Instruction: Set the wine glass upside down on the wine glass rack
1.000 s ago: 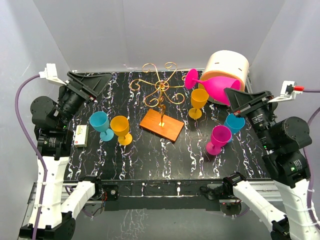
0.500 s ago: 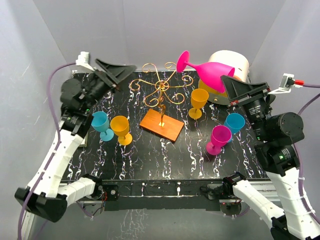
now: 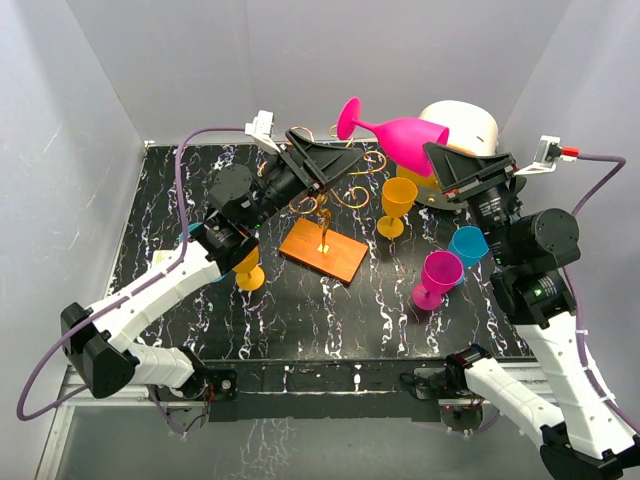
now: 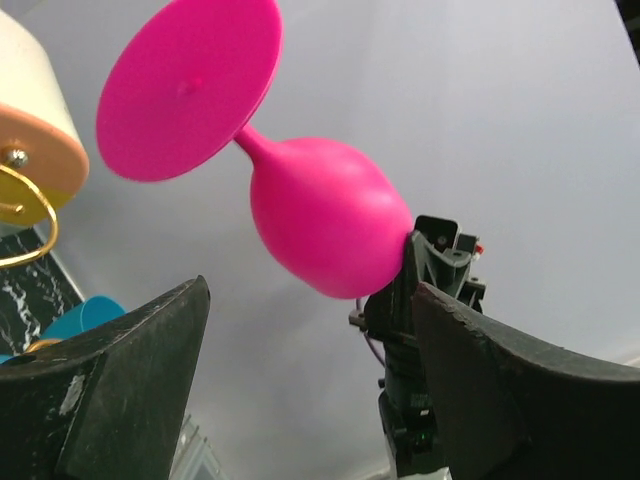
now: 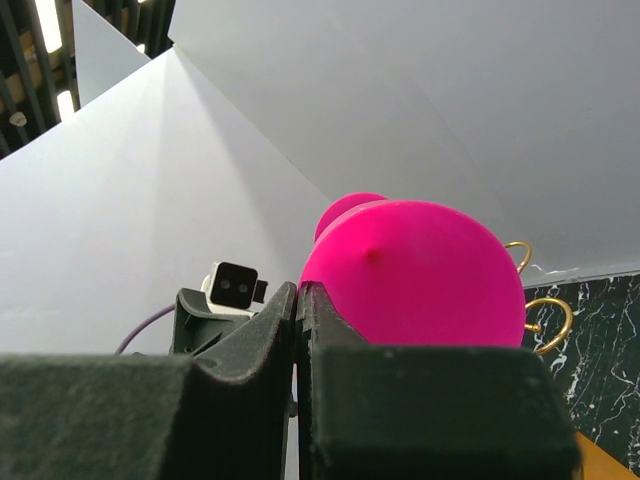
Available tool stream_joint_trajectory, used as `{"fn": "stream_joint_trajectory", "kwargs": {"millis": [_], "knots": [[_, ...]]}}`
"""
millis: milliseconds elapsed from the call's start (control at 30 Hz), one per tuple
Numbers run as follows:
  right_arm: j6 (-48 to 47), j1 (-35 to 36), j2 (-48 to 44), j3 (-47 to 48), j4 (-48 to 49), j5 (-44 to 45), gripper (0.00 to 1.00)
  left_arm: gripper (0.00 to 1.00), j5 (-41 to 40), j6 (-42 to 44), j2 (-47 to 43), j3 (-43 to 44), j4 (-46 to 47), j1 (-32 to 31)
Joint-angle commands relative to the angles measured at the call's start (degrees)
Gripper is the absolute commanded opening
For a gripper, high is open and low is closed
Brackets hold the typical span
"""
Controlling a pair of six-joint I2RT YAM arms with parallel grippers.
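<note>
A large pink wine glass (image 3: pixel 400 133) hangs in the air on its side, foot (image 3: pixel 349 116) pointing left, above the back of the table. My right gripper (image 3: pixel 436 156) is shut on its rim (image 5: pixel 420 270). My left gripper (image 3: pixel 352 159) is open and empty, just left of and below the glass. In the left wrist view the bowl (image 4: pixel 325 215) sits above the gap between my left fingers (image 4: pixel 130 390). The gold wire rack (image 3: pixel 322 199) stands on its orange-brown base (image 3: pixel 323 251), its scroll arms partly hidden behind the left gripper.
A yellow glass (image 3: pixel 397 203), a blue glass (image 3: pixel 467 246) and a small pink glass (image 3: pixel 437 278) stand right of the rack. Another yellow glass (image 3: pixel 245 267) stands left of it, under the left arm. A cream round container (image 3: pixel 467 122) sits at the back right.
The left arm swung from the back left corner to the centre, over the rack and toward the glass. The right gripper lifted the pink glass higher and carried it left.
</note>
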Motion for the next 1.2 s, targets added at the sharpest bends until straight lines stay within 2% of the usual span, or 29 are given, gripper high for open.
{"fn": "stream_joint_trajectory", "kwargs": {"millis": [0,200,400,767,1000,1067,1167], "knots": [[0.6,0.1,-1.5,-0.4,6.8,-1.9,0.0,0.81,-8.7,2.3,1.3,4.5,9.4,-3.0],[1.4,0.2,-3.2,-3.0,9.6,-3.2,0.0,0.78,-16.6,3.8,5.9,10.0,6.9,-6.7],[1.5,0.1,-4.3,-4.2,11.5,-5.1,0.0,0.67,-22.9,2.6,9.0,14.7,3.3,-8.7],[0.9,0.1,-6.2,-6.1,10.6,-8.7,0.0,0.29,-26.1,2.9,10.5,15.5,10.1,-9.4],[0.4,0.1,-7.1,-7.1,9.0,-11.4,0.0,0.29,-27.2,1.2,10.7,14.3,14.4,-9.4],[0.4,0.1,-7.5,-7.5,8.7,-11.8,0.0,0.21,-27.3,1.3,10.7,14.3,15.2,-9.5],[0.4,0.2,-8.1,-7.9,7.9,-12.1,0.0,0.02,-27.0,2.2,10.8,14.4,16.1,-9.5]]}}
